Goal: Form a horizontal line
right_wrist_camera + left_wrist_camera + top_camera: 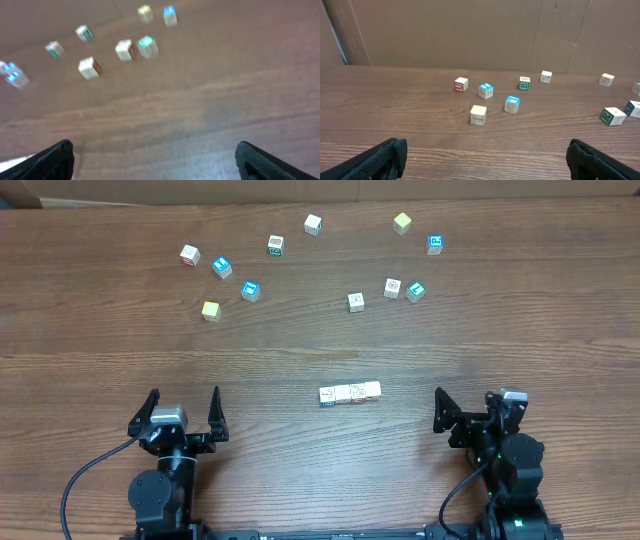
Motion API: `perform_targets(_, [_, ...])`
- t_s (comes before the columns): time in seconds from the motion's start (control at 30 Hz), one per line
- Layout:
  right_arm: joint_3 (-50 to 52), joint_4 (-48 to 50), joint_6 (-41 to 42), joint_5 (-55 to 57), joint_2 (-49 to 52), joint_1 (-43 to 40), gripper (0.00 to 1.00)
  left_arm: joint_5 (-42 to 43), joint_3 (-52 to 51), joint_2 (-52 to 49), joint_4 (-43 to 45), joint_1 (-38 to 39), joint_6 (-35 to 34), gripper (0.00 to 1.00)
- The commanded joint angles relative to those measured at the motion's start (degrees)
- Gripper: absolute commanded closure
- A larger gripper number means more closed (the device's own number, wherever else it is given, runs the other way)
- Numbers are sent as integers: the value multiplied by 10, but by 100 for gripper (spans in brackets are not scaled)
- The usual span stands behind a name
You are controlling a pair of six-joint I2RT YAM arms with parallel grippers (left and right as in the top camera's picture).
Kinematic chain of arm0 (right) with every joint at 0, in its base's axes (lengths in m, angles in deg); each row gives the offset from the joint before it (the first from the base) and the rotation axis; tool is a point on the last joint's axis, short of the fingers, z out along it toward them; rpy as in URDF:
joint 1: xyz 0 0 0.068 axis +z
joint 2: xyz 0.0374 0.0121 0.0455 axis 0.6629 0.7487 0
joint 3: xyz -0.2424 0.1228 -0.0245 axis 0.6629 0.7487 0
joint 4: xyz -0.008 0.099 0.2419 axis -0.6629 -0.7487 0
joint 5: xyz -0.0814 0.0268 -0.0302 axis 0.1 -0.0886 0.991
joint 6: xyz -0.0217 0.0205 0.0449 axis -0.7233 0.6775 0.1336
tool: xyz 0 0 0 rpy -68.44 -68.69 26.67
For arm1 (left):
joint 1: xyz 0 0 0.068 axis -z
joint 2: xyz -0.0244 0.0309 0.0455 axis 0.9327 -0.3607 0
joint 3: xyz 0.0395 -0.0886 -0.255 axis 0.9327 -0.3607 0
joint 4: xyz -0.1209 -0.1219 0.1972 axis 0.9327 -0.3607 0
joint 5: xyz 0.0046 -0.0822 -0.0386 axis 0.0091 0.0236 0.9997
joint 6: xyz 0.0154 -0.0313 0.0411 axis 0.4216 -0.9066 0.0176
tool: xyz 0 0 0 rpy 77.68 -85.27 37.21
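The horizontal line [350, 393] is a short straight row of tiny touching cubes on the wooden table [320, 350], whitish. It lies front centre, between the two arms, and the right wrist view shows part of it. My left gripper [183, 408] rests at the front left, open and holding nothing. In the left wrist view its fingertips [387, 157] stand far apart over bare wood. My right gripper [467, 412] sits at the front right, also open and holding nothing. The blurred right wrist view shows only wood between its fingertips [270, 160].
Loose cubes lie scattered in an arc across the far half. Among them are a white one [190, 254], a blue one [250, 290], a yellow one [210, 310], another yellow [402, 222] and a green-marked one [415, 291]. A brown board [470, 30] stands behind the table.
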Motion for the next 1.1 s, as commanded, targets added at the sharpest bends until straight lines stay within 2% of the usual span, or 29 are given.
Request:
perform_targets(0.0, [6,1,-7,-3,-39,3,0,-4,-2,7,-2,2,13,0])
perform_targets(0.3, [6,1,-9,-3,-58,3,0,-4,-2,7,-2,2,13,0])
perform_targets(0.63, [6,-1,-45,-4,-186,14,0,-4,-2,7,-2,2,13,0])
perform_targets(0.73, [6,-1,-76,-3,-195,25,0,-4,-2,7,-2,2,13,0])
perform_targets(1.07, [6,-1,-95,1,-200,27,0,-4,-2,7,-2,2,13,0])
